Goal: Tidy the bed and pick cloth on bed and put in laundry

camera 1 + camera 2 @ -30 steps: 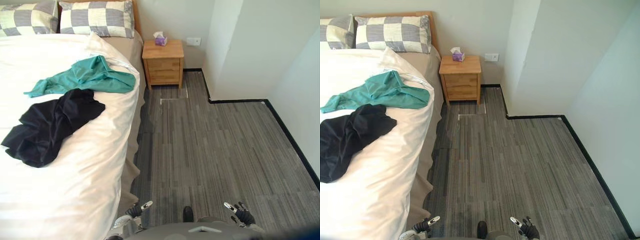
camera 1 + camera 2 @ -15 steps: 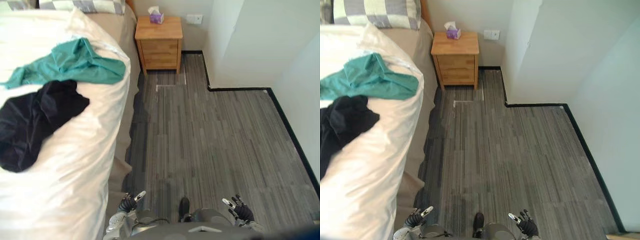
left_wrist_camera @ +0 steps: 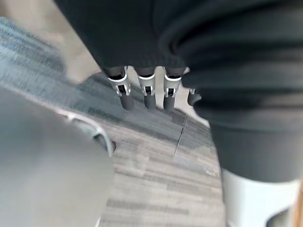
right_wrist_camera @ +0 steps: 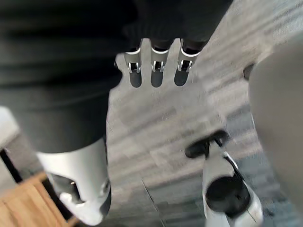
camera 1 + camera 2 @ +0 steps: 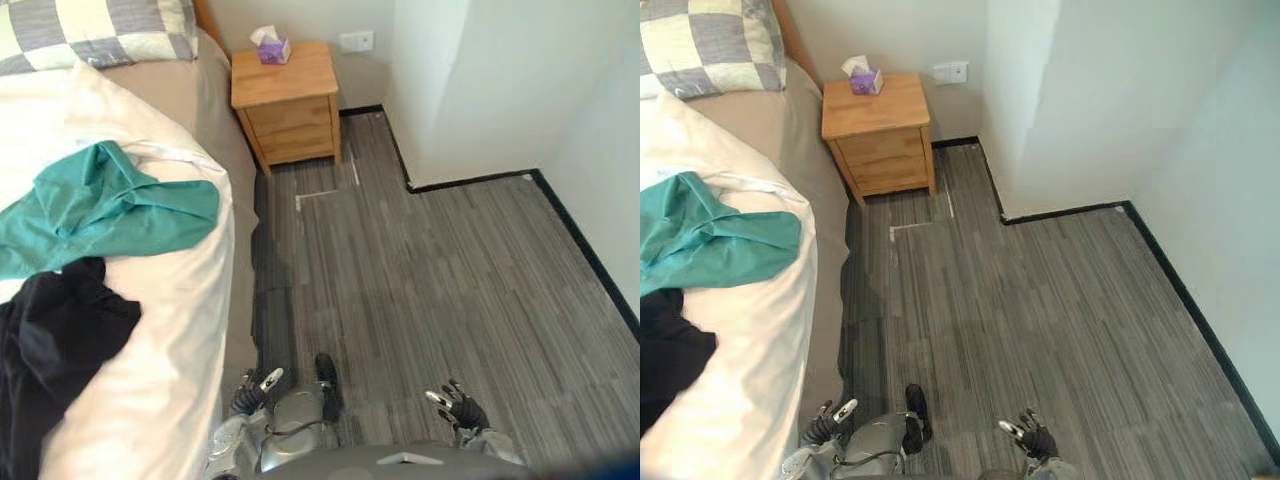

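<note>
A teal cloth [image 5: 105, 205] lies crumpled on the white duvet [image 5: 170, 330] of the bed, near its right edge. Just below it a black cloth [image 5: 55, 345] lies bunched at the left side of the view. Both hands hang low at the bottom, well away from the cloths. My left hand [image 5: 255, 388] is beside the bed's lower corner with relaxed fingers [image 3: 147, 94] and nothing in them. Over the floor, my right hand [image 5: 455, 408] is open too, its fingers [image 4: 156, 71] straight and empty.
A wooden nightstand [image 5: 285, 100] with a tissue box [image 5: 270, 47] stands against the back wall beside the bed. Checked pillows [image 5: 95, 30] lie at the bed's head. Grey striped floor [image 5: 440, 280] stretches to the right, bounded by white walls with black skirting [image 5: 585, 255].
The whole picture has shifted: the camera has turned and moved, so the bed sits further left and the nightstand further left. The cloths have not moved. Both hands stay low and empty.
</note>
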### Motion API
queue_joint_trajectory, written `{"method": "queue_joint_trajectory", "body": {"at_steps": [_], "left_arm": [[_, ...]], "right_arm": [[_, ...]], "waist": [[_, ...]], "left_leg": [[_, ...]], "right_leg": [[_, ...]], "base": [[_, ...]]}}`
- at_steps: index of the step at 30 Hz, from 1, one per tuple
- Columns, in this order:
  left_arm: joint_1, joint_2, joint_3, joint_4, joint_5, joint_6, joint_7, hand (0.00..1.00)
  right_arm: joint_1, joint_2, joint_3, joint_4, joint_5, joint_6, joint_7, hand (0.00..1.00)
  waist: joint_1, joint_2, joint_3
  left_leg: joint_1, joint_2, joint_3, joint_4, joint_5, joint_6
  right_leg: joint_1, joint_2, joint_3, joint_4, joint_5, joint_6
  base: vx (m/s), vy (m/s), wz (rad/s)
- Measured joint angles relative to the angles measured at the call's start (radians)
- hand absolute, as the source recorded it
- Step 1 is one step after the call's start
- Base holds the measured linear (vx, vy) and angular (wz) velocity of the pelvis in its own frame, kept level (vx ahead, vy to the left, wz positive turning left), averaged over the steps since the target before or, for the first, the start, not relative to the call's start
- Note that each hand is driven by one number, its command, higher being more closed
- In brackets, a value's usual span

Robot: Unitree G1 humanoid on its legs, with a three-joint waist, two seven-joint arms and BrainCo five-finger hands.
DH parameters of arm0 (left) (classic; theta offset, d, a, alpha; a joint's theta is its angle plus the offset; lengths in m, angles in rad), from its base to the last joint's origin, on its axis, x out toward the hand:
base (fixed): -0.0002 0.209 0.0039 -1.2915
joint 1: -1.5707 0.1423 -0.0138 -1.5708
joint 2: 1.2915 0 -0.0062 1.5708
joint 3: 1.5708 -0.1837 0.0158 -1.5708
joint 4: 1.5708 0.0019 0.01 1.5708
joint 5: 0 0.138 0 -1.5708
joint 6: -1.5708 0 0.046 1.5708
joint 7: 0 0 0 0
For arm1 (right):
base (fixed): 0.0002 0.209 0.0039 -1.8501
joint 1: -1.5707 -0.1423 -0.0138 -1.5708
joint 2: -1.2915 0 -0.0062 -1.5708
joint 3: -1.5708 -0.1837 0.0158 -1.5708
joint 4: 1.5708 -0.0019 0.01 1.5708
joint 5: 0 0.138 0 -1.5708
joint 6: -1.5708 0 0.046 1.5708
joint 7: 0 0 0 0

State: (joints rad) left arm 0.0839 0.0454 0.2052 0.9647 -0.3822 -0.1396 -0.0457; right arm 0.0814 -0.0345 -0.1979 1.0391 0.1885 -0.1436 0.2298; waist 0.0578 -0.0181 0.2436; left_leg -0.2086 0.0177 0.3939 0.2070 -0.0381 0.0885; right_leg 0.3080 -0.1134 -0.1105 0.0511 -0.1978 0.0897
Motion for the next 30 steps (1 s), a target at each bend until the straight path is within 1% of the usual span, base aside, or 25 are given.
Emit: {"method": "queue_joint_trajectory", "body": {"at_steps": [1,3,5,6,7,8,9,10,12,13,14,15,16,17,18,19,20,21,22,23,24,26,27,29,30], "left_arm": [[0.0,0.001,0.001,0.0,0.0,0.0,0.0,0.0],[0.0,0.004,0.001,0.003,0.002,0.014,0.0,0.0],[0.001,0.008,-0.004,0.009,0.02,0.027,-0.002,0.0],[0.001,0.016,-0.009,0.011,0.03,0.027,-0.004,0.0],[0.002,0.024,-0.011,0.016,0.047,0.028,-0.005,0.0],[0.005,0.034,-0.027,0.032,0.053,0.027,-0.005,0.0],[0.004,0.04,-0.041,0.041,0.053,0.028,-0.004,0.0],[0.004,0.047,-0.058,0.044,0.048,0.032,-0.002,0.0],[-0.008,0.051,-0.087,0.043,0.037,0.05,-0.001,0.0],[-0.025,0.049,-0.088,0.038,0.018,0.063,-0.001,0.0],[-0.034,0.045,-0.089,0.036,0.009,0.078,-0.001,0.0],[-0.041,0.044,-0.089,0.032,0.009,0.087,-0.001,0.0],[-0.049,0.042,-0.093,0.03,0.009,0.099,-0.002,0.0],[-0.052,0.041,-0.105,0.022,0.01,0.11,-0.002,0.0],[-0.048,0.039,-0.12,0.017,0.01,0.114,-0.001,0.0],[-0.043,0.035,-0.122,0.018,0.011,0.115,-0.001,0.0],[-0.04,0.026,-0.123,0.021,0.012,0.115,0.0,0.0],[-0.04,0.008,-0.12,0.018,0.014,0.113,0.0,0.0],[-0.037,0.005,-0.117,0.02,0.019,0.113,0.0,0.0],[-0.021,0.004,-0.112,0.034,0.022,0.114,0.001,0.0],[-0.012,0.003,-0.096,0.04,0.021,0.111,0.003,0.0],[-0.007,-0.002,-0.084,0.039,0.019,0.104,0.006,0.0],[-0.002,-0.007,-0.08,0.039,0.018,0.092,0.008,0.0],[-0.001,-0.009,-0.064,0.038,0.014,0.072,0.006,0.0],[0.0,-0.01,-0.042,0.029,0.012,0.059,0.0,0.0]], "right_arm": [[0.0,0.001,0.0,0.0,-0.011,0.003,0.0,0.0],[0.0,0.001,-0.011,0.0,-0.034,0.016,0.001,0.0],[-0.001,0.003,-0.036,0.0,-0.037,0.017,0.001,0.0],[-0.001,0.003,-0.048,-0.001,-0.035,0.016,0.001,0.0],[0.0,0.002,-0.053,-0.003,-0.035,0.016,0.001,0.0],[0.001,-0.004,-0.053,-0.006,-0.035,0.014,0.002,0.0],[0.001,-0.008,-0.053,-0.013,-0.035,0.007,0.002,0.0],[0.001,-0.013,-0.05,-0.023,-0.035,-0.005,0.003,0.0],[0.001,-0.016,-0.05,-0.032,-0.031,-0.021,0.003,0.0],[0.0,-0.02,-0.045,-0.042,-0.019,-0.023,0.003,0.0],[-0.003,-0.022,-0.04,-0.055,-0.002,-0.022,0.002,0.0],[-0.004,-0.023,-0.033,-0.064,0.009,-0.022,0.003,0.0],[-0.005,-0.023,-0.025,-0.072,0.028,-0.022,0.003,0.0],[-0.005,-0.022,-0.022,-0.077,0.047,-0.02,0.003,0.0],[-0.006,-0.021,-0.02,-0.079,0.064,-0.018,0.004,0.0],[-0.006,-0.022,-0.021,-0.079,0.064,-0.018,0.004,0.0],[-0.008,-0.024,-0.023,-0.079,0.063,-0.017,0.002,0.0],[-0.018,-0.029,-0.036,-0.079,0.064,-0.025,-0.002,0.0],[-0.025,-0.034,-0.039,-0.078,0.064,-0.027,-0.005,0.0],[-0.034,-0.039,-0.039,-0.071,0.065,-0.028,-0.007,0.0],[-0.033,-0.039,-0.029,-0.069,0.064,-0.034,-0.008,0.0],[-0.036,-0.039,-0.021,-0.059,0.063,-0.027,-0.01,0.0],[-0.036,-0.045,-0.018,-0.057,0.062,-0.011,-0.012,0.0],[-0.037,-0.052,0.001,-0.05,0.059,0.002,-0.013,0.0],[-0.037,-0.058,0.012,-0.039,0.042,0.011,-0.013,0.0]], "waist": [[0.007,0.0,-0.001],[0.014,-0.003,-0.005],[0.013,-0.009,-0.012],[0.008,-0.02,-0.016],[-0.002,-0.024,-0.017],[-0.019,-0.025,-0.02],[-0.027,-0.024,-0.02],[-0.036,-0.022,-0.019],[-0.046,-0.02,-0.018],[-0.052,-0.016,-0.015],[-0.063,-0.01,-0.011],[-0.069,-0.006,-0.008],[-0.075,0.001,-0.003],[-0.078,0.002,-0.001],[-0.078,-0.002,0.002],[-0.079,0.002,0.005],[-0.085,0.019,0.012],[-0.086,0.05,0.027],[-0.085,0.058,0.033],[-0.089,0.062,0.037],[-0.091,0.06,0.035],[-0.086,0.061,0.032],[-0.079,0.07,0.028],[-0.082,0.076,0.033],[-0.074,0.081,0.036]], "left_leg": [[0.006,-0.006,0.007,0.011,-0.016,0.01],[0.051,-0.028,0.016,0.034,-0.076,0.03],[0.097,-0.041,0.005,0.039,-0.132,0.032],[0.14,-0.062,-0.019,0.027,-0.169,0.021],[0.176,-0.075,-0.038,0.012,-0.179,0.012],[0.232,-0.084,-0.054,-0.015,-0.18,0.014],[0.262,-0.085,-0.069,-0.03,-0.183,0.014],[0.312,-0.085,-0.099,-0.058,-0.183,0.014],[0.36,-0.075,-0.151,-0.089,-0.186,0.008],[0.381,-0.064,-0.192,-0.103,-0.192,-0.002],[0.39,-0.048,-0.238,-0.106,-0.201,-0.018],[0.396,-0.038,-0.257,-0.106,-0.206,-0.027],[0.404,-0.023,-0.286,-0.107,-0.215,-0.041],[0.416,-0.012,-0.318,-0.107,-0.228,-0.063],[0.435,-0.006,-0.341,-0.107,-0.245,-0.089],[0.445,0.001,-0.356,-0.107,-0.254,-0.103],[0.462,0.033,-0.388,-0.104,-0.266,-0.12],[0.47,0.054,-0.403,-0.098,-0.256,-0.137],[0.479,0.062,-0.403,-0.099,-0.242,-0.139],[0.506,0.081,-0.404,-0.095,-0.225,-0.164],[0.527,0.094,-0.403,-0.075,-0.219,-0.171],[0.524,0.11,-0.403,0.013,-0.215,-0.177],[0.472,0.127,-0.405,0.148,-0.203,-0.192],[0.323,0.173,-0.402,0.47,-0.149,-0.212],[0.237,0.207,-0.368,0.651,-0.19,-0.203]], "right_leg": [[0.0,-0.01,-0.002,0.016,0.008,0.012],[-0.029,-0.039,-0.017,0.16,0.017,0.028],[-0.127,-0.077,-0.048,0.444,0.048,0.059],[-0.231,-0.115,-0.048,0.678,0.103,0.068],[-0.29,-0.137,-0.049,0.822,0.097,0.066],[-0.355,-0.154,-0.071,0.945,0.069,0.039],[-0.383,-0.159,-0.092,0.978,0.056,0.018],[-0.433,-0.168,-0.133,0.995,0.021,0.015],[-0.505,-0.161,-0.177,0.922,-0.029,0.011],[-0.548,-0.141,-0.194,0.816,-0.043,-0.005],[-0.577,-0.119,-0.209,0.66,-0.04,-0.008],[-0.588,-0.105,-0.21,0.575,-0.03,-0.009],[-0.597,-0.088,-0.207,0.432,0.012,-0.01],[-0.603,-0.076,-0.191,0.236,0.099,-0.006],[-0.599,-0.074,-0.143,0.101,0.214,0.009],[-0.592,-0.069,-0.125,0.095,0.268,0.012],[-0.569,-0.033,-0.093,0.114,0.32,-0.01],[-0.572,-0.014,-0.093,0.181,0.272,-0.056],[-0.581,-0.011,-0.095,0.228,0.235,-0.077],[-0.588,-0.009,-0.105,0.323,0.176,-0.093],[-0.588,-0.009,-0.113,0.402,0.108,-0.105],[-0.571,0.0,-0.119,0.458,0.032,-0.118],[-0.536,0.018,-0.13,0.436,0.014,-0.129],[-0.436,0.045,-0.162,0.343,0.006,-0.142],[-0.34,0.056,-0.199,0.273,0.016,-0.147]], "base": [[0.42,0.251,-0.09],[0.39,0.238,-0.08],[0.32,0.212,0.09],[0.29,0.174,0.27],[0.44,0.232,0.51],[0.38,0.162,0.56],[0.48,0.142,0.66],[0.49,0.088,0.72],[0.43,0.007,0.81],[0.37,-0.1,0.99],[0.37,-0.131,1.05],[0.3,-0.139,1.03],[0.32,-0.184,1.02],[0.52,-0.338,1.15],[0.54,-0.369,0.98],[0.56,-0.42,0.89],[0.45,-0.345,0.83],[0.43,-0.336,0.7],[0.42,-0.31,0.41],[0.44,-0.303,0.15],[0.44,-0.288,0.09],[0.4,-0.245,0.03],[0.43,-0.257,0.04],[0.34,-0.183,0.37],[0.35,-0.153,0.58]]}}
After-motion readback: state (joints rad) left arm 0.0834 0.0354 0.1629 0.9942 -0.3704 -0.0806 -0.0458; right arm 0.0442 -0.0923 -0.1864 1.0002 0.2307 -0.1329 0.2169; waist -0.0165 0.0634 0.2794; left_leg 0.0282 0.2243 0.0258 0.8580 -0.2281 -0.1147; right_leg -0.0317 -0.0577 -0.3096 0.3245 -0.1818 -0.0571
